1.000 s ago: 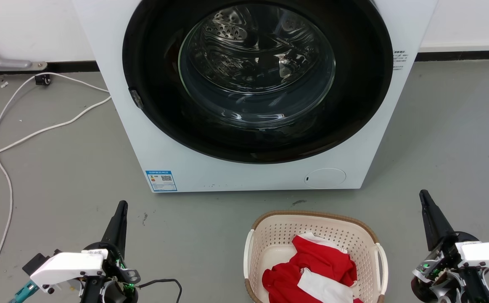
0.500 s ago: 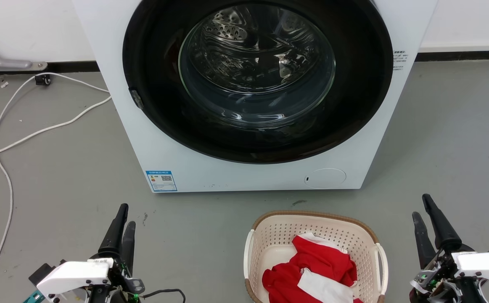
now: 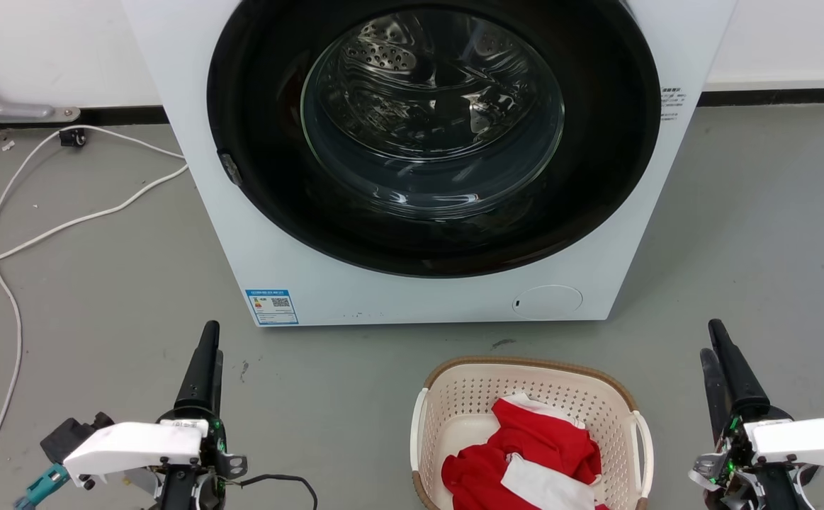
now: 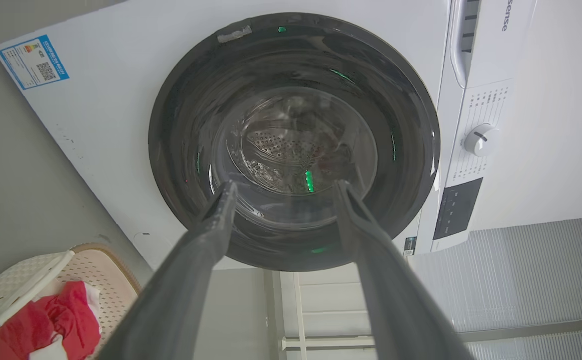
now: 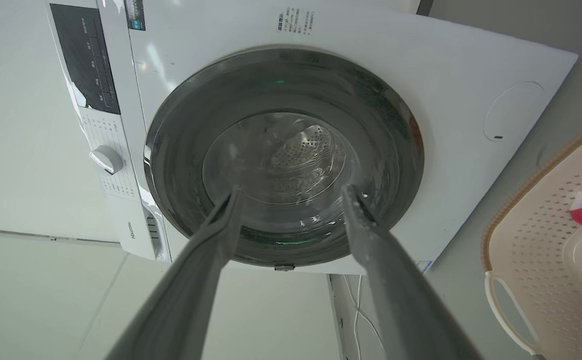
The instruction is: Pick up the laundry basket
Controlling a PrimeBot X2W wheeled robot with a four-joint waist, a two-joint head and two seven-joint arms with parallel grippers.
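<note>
**Q:** What is the setting, from left to right?

**A:** A grey concrete floor (image 3: 100, 283) in front of a white wall. Thin white cables (image 3: 64, 223) trail at far left. Next is the left gripper (image 3: 212, 340), low and pointing ahead. Its fingers are spread with nothing between them, as the left wrist view shows. A large white front-loading washing machine (image 3: 298, 283) stands in the centre with its round dark door closed. Just before it sits the laundry basket (image 3: 525, 365), cream perforated plastic with a brown woven-look rim, holding red and white cloth (image 3: 525, 453). The right gripper (image 3: 710, 338) is also parted and empty.

**Q:** What has just changed?

**A:** Both grippers have shifted only slightly over the last second. The basket sits where it was, and neither gripper touches it. Judging by this, the reach for its white loop handles (image 3: 417, 428) has not begun.
</note>
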